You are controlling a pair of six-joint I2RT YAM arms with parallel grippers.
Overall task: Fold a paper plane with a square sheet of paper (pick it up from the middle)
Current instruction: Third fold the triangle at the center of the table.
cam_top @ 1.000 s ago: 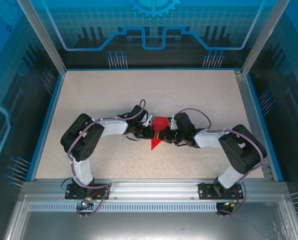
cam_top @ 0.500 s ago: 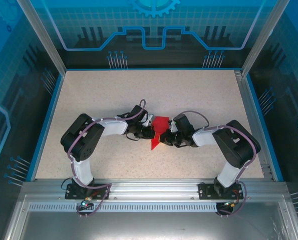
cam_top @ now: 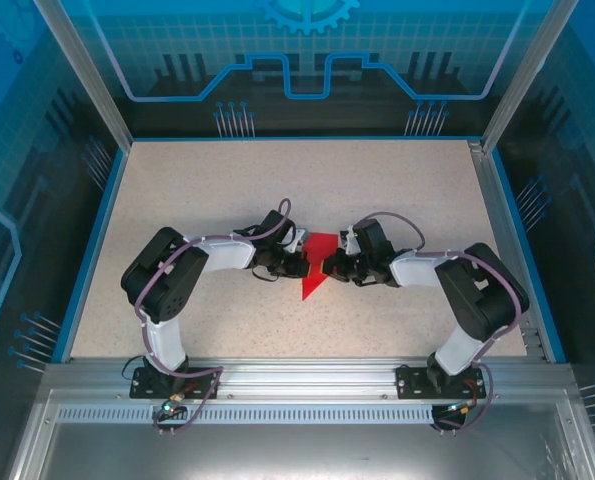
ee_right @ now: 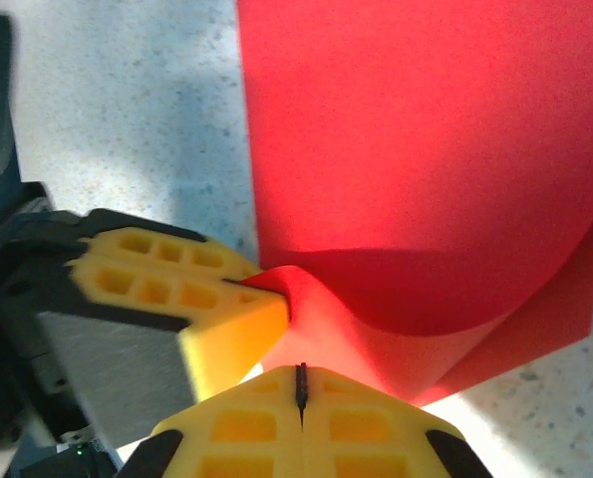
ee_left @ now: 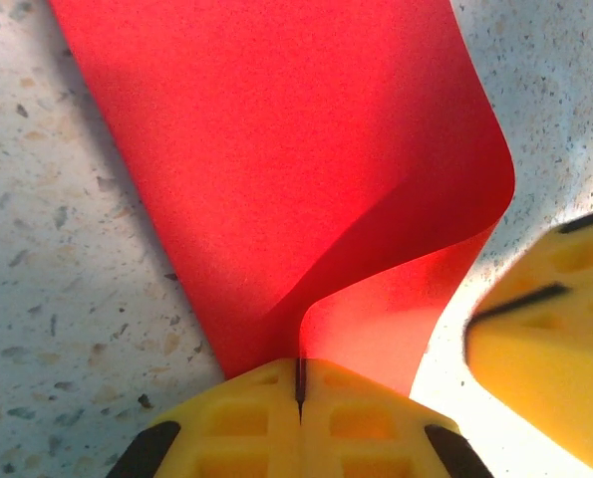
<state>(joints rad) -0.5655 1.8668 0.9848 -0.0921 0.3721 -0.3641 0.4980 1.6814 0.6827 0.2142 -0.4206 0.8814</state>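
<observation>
- A walled enclosure (cam_top: 307, 60) of blue printed panels and aluminium posts is seen across the top external view; the desk, both arms and the paper are held inside it.
- The desk (cam_top: 227, 190), a speckled beige surface edged in blue, is spread over the middle of the frame, with an aluminium rail along its lower edge.
- The left arm (cam_top: 167, 280) is bolted at the lower left and bent inward to the centre of the frame.
- The right arm (cam_top: 477, 290) is bolted at the lower right and likewise bent inward, so that the two wrists are brought close together at the centre.
- The red sheet of paper (cam_top: 314, 280) is found at the centre of the desk, between the two wrists, with a pointed corner directed to the lower left. In the wrist views its near part is seen curled up off the desk, while its far part is laid flat.
- The left fingers (ee_left: 299, 373), yellow, are pressed together at the bottom centre of the left wrist view, and the raised curl of the paper is pinched in their seam.
- The right fingers (ee_right: 300, 378), also yellow, are closed at the bottom centre of the right wrist view, on the paper's near edge, just beside the left fingers' tip.
</observation>
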